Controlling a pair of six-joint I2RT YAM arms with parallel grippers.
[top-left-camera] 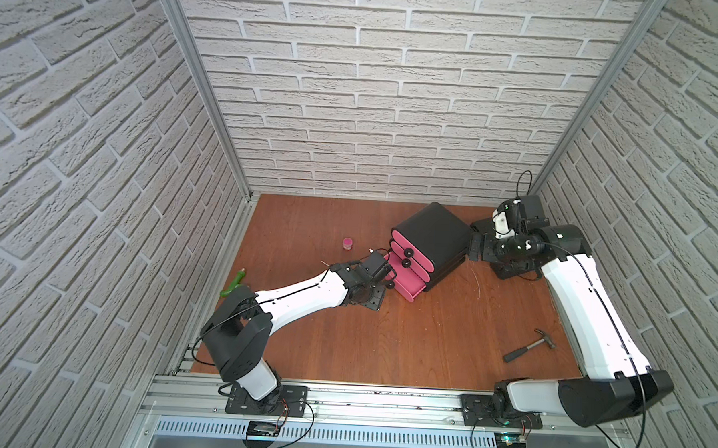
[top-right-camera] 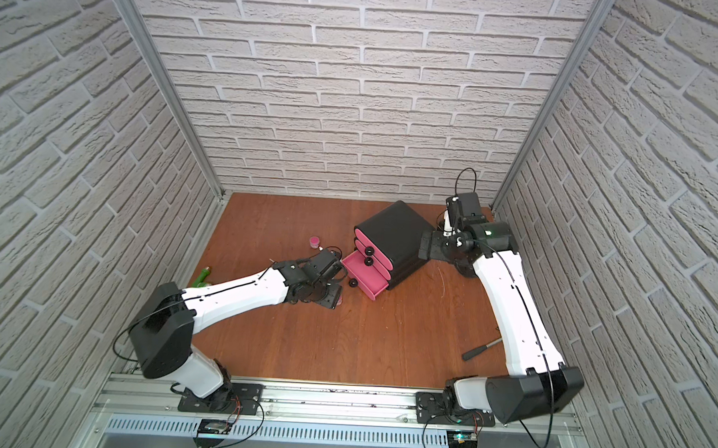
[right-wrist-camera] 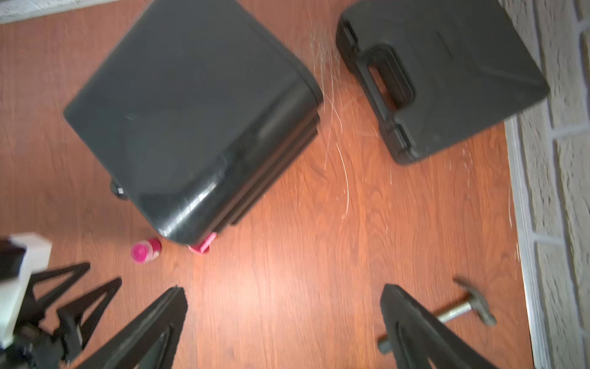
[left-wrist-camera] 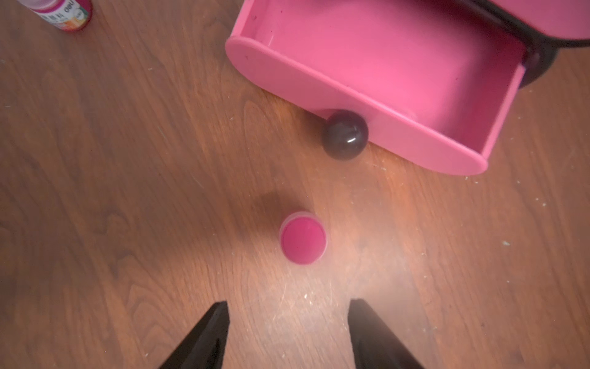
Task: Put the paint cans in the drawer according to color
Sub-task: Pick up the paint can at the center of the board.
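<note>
Grey hammer point(top-left-camera: 529, 351): lying near right.
Pink can point(left-wrist-camera: 302, 238): standing upright near open bottom drawer point(left-wrist-camera: 287, 76).
Left jaws: hovering parted, empty.
Right jaws: gaping wide.

I note white link shells and black joint housings on the left arm point(top-left-camera: 300, 297) and right arm point(top-left-camera: 586, 310). Thin black cables point(top-left-camera: 526, 171) loop outside each. Base plates point(top-left-camera: 266, 400) black. Left gripper point(left-wrist-camera: 288, 302): black fingers point(left-wrist-camera: 204, 338), tapered.
</note>
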